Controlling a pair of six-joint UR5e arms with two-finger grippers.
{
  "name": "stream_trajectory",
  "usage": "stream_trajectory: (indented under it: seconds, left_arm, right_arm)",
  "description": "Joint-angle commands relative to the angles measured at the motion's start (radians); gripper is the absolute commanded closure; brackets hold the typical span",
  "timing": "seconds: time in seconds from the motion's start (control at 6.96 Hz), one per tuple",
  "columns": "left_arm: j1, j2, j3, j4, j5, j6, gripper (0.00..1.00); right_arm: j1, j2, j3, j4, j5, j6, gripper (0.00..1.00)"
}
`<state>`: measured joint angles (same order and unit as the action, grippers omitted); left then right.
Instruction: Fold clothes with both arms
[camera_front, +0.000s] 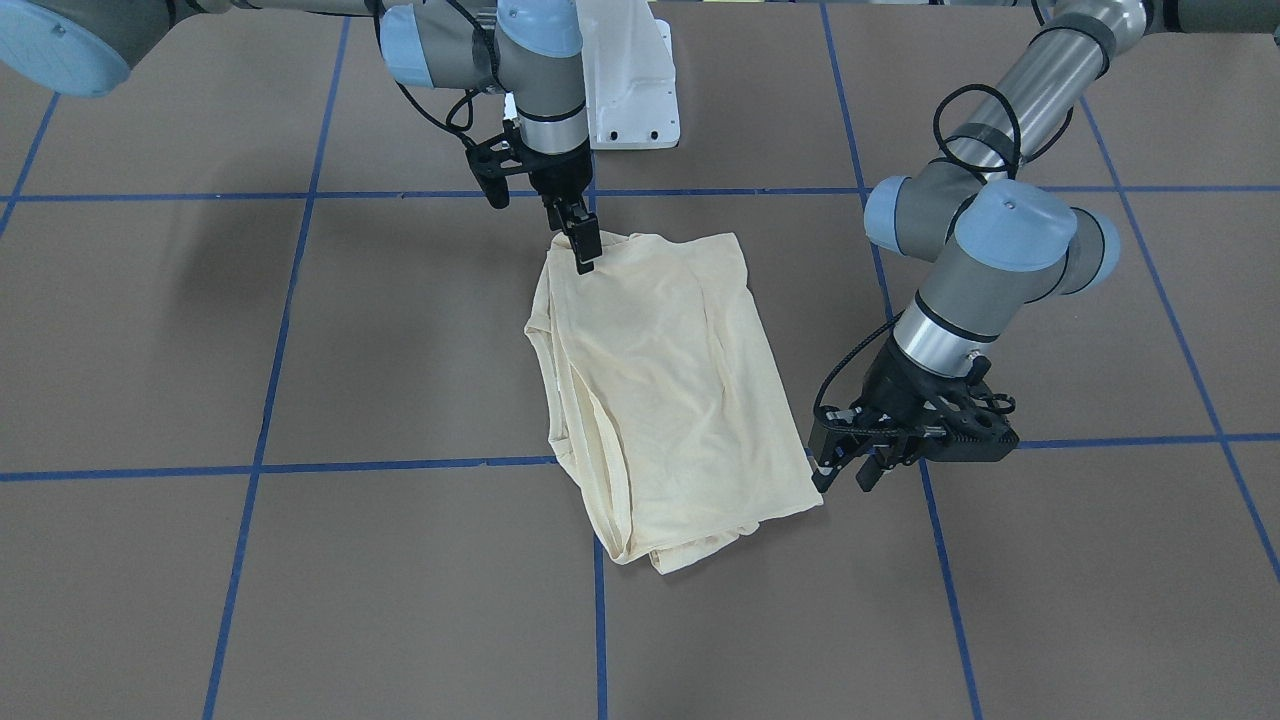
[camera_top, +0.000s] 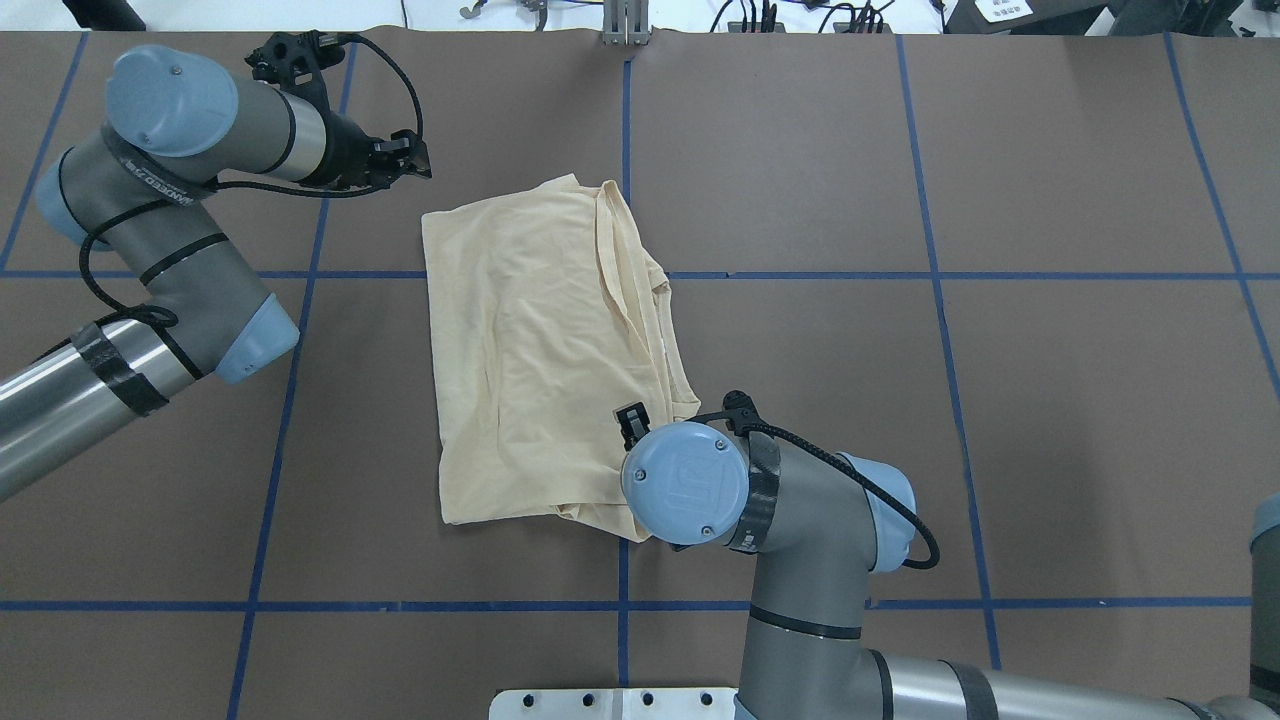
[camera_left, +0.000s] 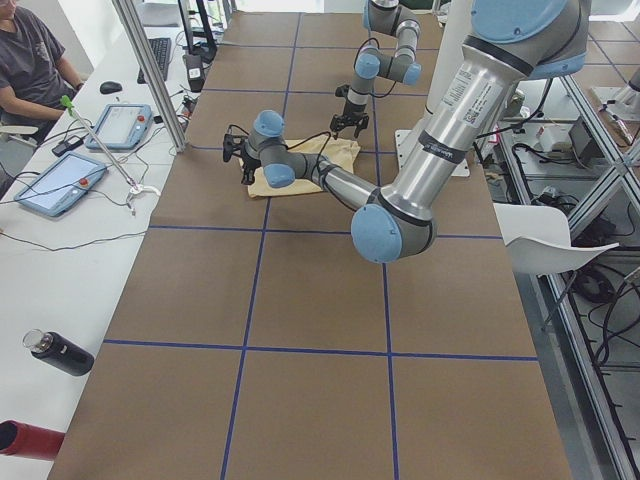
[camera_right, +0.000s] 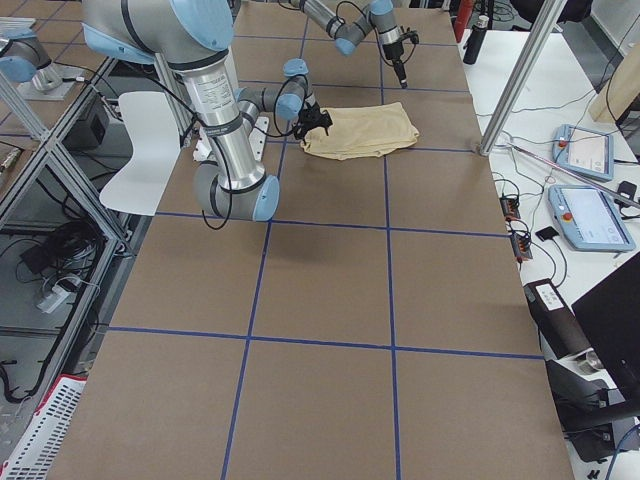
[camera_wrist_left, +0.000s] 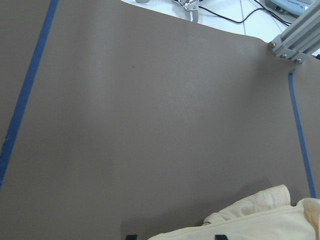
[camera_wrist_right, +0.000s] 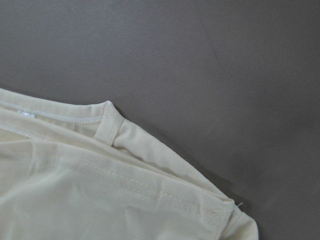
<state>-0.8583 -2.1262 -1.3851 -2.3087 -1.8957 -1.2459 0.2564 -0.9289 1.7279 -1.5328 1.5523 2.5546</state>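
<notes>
Item: long-sleeved T-shirt (camera_front: 660, 390), pale cream-yellow, thin knit.
Location: centre of the brown counter (camera_front: 300, 350), lying flat across a crossing of the blue tape lines (camera_front: 400, 466).
Lie: folded into a rough rectangle that runs diagonally from upper centre to lower centre of the front-facing view.
Left gripper (camera_front: 845, 480): right of centre in the front-facing view, low and tipped sideways, just beside the shirt's lower right corner. The jaws stand apart and hold nothing. In its wrist view both tips sit at the bottom edge, with a rim of cloth between them.
Right gripper (camera_front: 583, 250): upper centre of the front-facing view, pointing straight down at the shirt's upper left corner. The jaws are wide open and not pinching cloth.
Reason for placement: the grippers stand at diagonally opposite corners of the rectangle. This looks like a setup for picking up the ends and carrying one over the other.
Reason for shirt's lie: the sleeves seem tucked inside, which leaves a compact panel that two arms can halve.
Surface: soft shallow wrinkles run lengthwise. No print shows, so it is probably face down or folded in.
Edges: stacked layers show along the long side at frame left in the front-facing view. The right wrist view shows a stitched hem and a small turned-up flap.
Fold quality: the corners are uneven, and the lower end bunches slightly with layers peeking out.
</notes>
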Motion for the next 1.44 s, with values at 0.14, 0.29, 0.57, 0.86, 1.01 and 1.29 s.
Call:
stream_trajectory:
  seconds: [0.14, 0.29, 0.57, 0.86, 1.01, 1.29]
  left_arm:
    - [-0.001, 0.0, 0.0, 0.0, 0.0, -0.006, 0.39]
    - [-0.001, 0.0, 0.0, 0.0, 0.001, -0.004, 0.39]
    - [-0.001, 0.0, 0.0, -0.001, 0.001, -0.004, 0.39]
    - [-0.001, 0.002, -0.006, 0.0, 0.001, -0.004, 0.39]
    - [-0.001, 0.002, -0.008, 0.0, 0.001, -0.006, 0.39]
    - [-0.002, 0.002, -0.012, 0.0, 0.001, -0.006, 0.39]
  right_arm:
    - [-0.029, -0.016, -0.004, -0.009, 0.0, 0.003, 0.0]
    - [-0.032, -0.016, -0.008, -0.009, 0.0, 0.003, 0.0]
    - [-0.031, -0.018, -0.017, -0.009, -0.004, 0.003, 0.01]
    - [-0.032, -0.016, -0.024, -0.006, -0.017, 0.003, 0.05]
    - [-0.032, -0.021, -0.027, 0.0, -0.017, 0.003, 0.05]
    - [-0.032, -0.019, -0.027, -0.001, -0.017, 0.004, 0.51]
